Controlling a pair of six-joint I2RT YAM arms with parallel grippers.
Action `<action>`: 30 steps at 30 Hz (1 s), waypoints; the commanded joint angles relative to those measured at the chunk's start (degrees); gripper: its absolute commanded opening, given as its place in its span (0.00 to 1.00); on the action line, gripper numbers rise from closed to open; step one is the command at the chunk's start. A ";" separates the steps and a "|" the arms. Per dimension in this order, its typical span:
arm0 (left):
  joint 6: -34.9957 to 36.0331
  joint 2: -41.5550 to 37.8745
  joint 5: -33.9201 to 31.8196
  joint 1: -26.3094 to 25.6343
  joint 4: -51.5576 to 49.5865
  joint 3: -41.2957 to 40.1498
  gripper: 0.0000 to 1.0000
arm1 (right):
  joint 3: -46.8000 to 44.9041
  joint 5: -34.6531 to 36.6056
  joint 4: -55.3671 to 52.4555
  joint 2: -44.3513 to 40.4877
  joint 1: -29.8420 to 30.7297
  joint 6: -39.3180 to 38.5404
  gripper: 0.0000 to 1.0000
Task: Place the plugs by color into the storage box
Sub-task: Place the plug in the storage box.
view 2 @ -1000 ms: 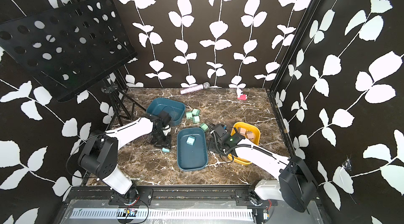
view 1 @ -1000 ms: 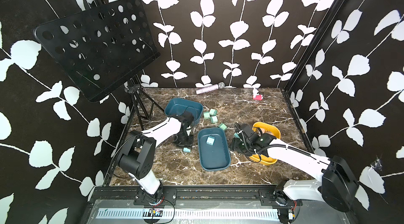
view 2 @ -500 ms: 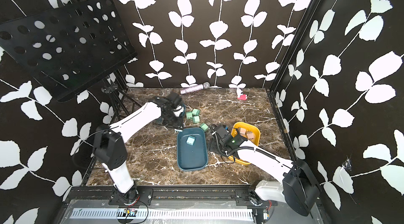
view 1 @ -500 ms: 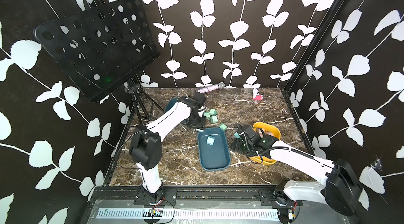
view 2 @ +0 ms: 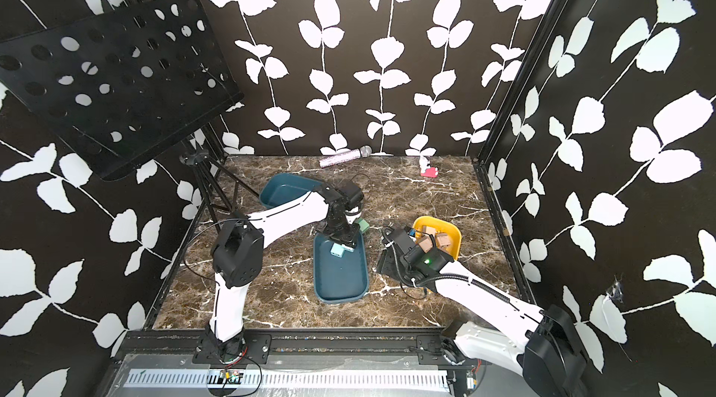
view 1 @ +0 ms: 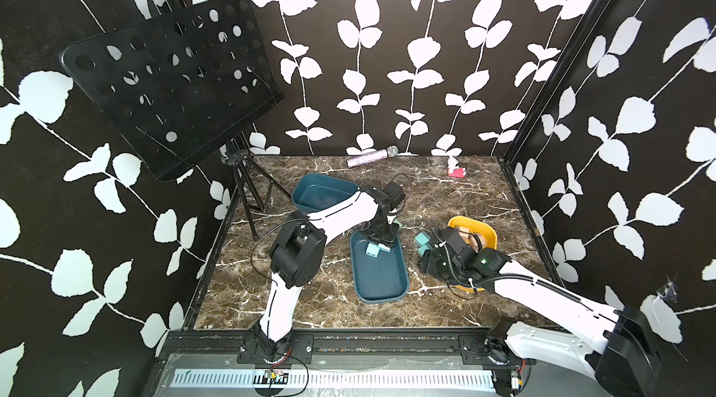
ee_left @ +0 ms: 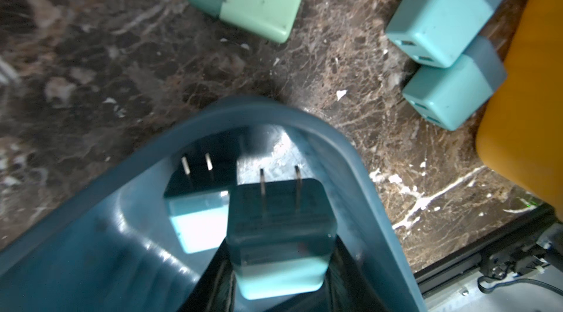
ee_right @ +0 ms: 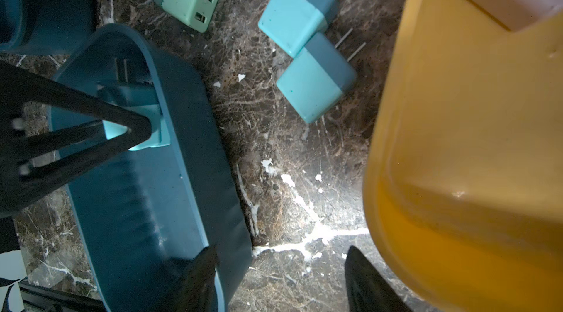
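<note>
Looks down steeply in both top views from high over the front rail (view 1: 348,344) toward the back wall (view 1: 387,65), far enough off to take in the whole surface (view 1: 271,290). From the left wrist, peers along the left end effector (ee_left: 275,264), very near the held light blue plug (ee_left: 274,219), into the teal tray (ee_left: 344,155). From the right wrist, faces down close past the right end effector (ee_right: 280,252). Shares between wrist views that tray, the yellow tray (ee_left: 533,97) and two loose light blue plugs (ee_left: 441,21).
</note>
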 commanded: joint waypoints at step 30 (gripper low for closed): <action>1.96 -2.33 -3.41 0.03 -3.08 0.80 0.76 | 11.65 3.72 -3.46 9.83 0.29 -4.15 0.66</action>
